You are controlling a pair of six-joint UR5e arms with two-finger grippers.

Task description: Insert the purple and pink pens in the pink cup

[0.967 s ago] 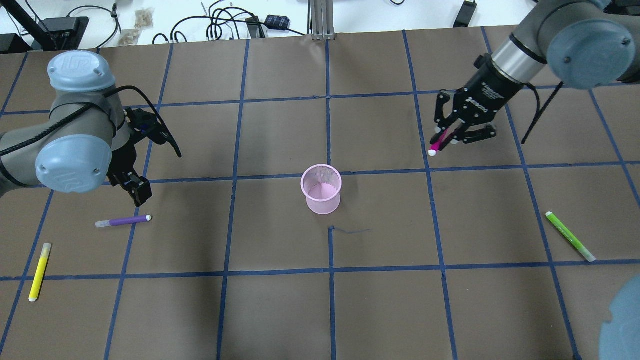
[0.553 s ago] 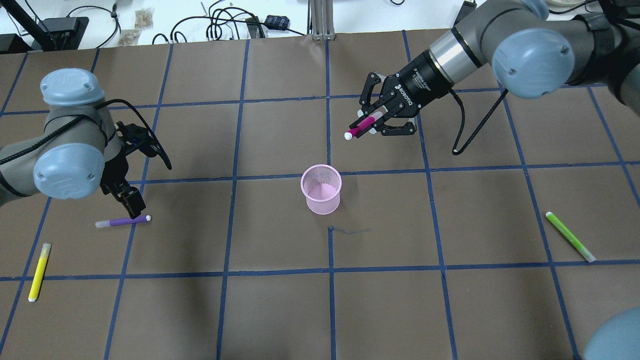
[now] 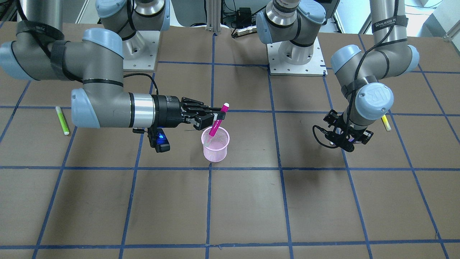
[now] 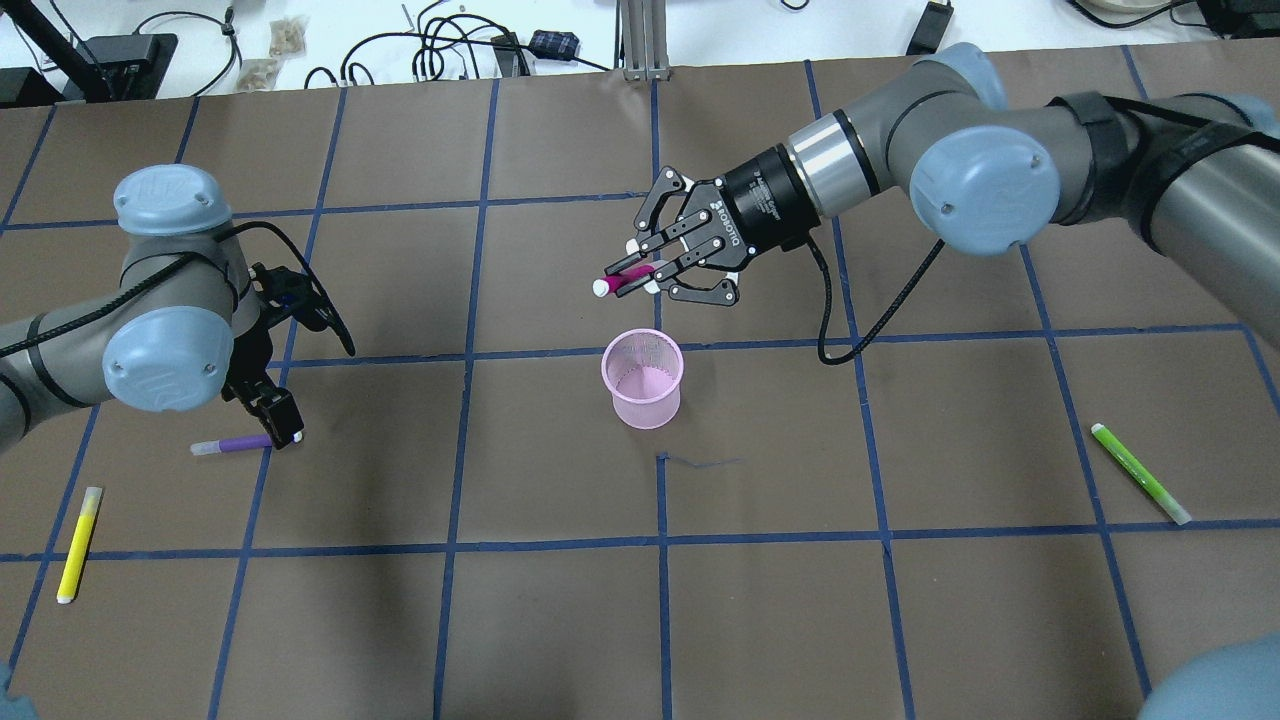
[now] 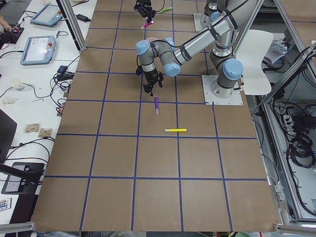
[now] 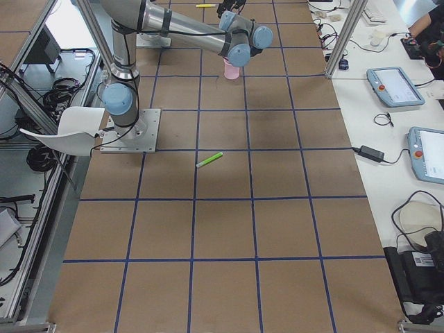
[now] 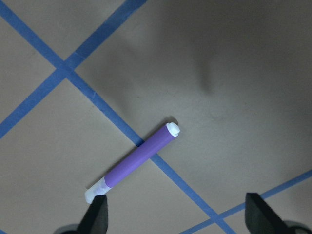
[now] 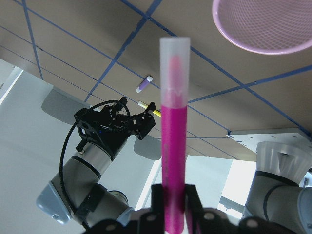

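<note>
The pink mesh cup (image 4: 642, 380) stands upright at the table's middle. My right gripper (image 4: 640, 272) is shut on the pink pen (image 4: 625, 280) and holds it tilted in the air just beyond the cup. In the right wrist view the pen (image 8: 173, 146) points past the cup (image 8: 265, 24), which sits to its upper right. The purple pen (image 4: 235, 444) lies flat on the table at the left. My left gripper (image 4: 280, 425) is open, low over the pen's right end. In the left wrist view the pen (image 7: 139, 158) lies just ahead of the fingers (image 7: 100, 214).
A yellow pen (image 4: 78, 543) lies near the table's left front. A green pen (image 4: 1140, 472) lies at the right. Cables and small devices (image 4: 450, 50) sit on the white bench beyond the table's far edge.
My right arm has carried the pink pen leftward from the table's right side to just beyond the cup. My left gripper has come down closer to the purple pen.
</note>
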